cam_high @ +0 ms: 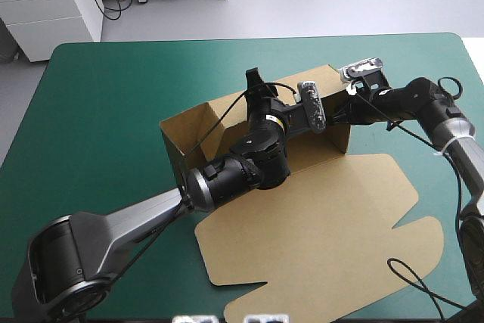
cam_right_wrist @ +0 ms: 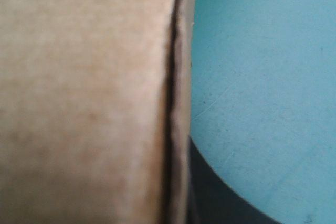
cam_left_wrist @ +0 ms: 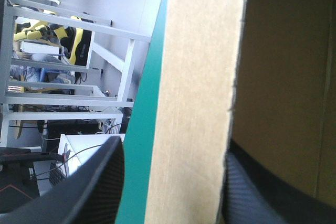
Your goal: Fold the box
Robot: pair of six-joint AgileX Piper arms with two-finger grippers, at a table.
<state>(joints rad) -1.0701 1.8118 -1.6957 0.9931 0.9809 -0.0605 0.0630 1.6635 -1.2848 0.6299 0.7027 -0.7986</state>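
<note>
From above you see the box mid-table on the teal-green cover, with walls raised at its far part and the wide lid lying flat toward the near right. Your left gripper reaches in from the near left to the far wall, and your right gripper is at the right-hand wall. The left wrist view tells you how that tool stands. Its black fingers are apart, one on each side of a raised wall, with a strip of cover showing between the outer finger and the board. The right wrist view gives you only board close up, a folded seam and cover beside it, so you cannot tell whether the right gripper is clamped or apart.
</note>
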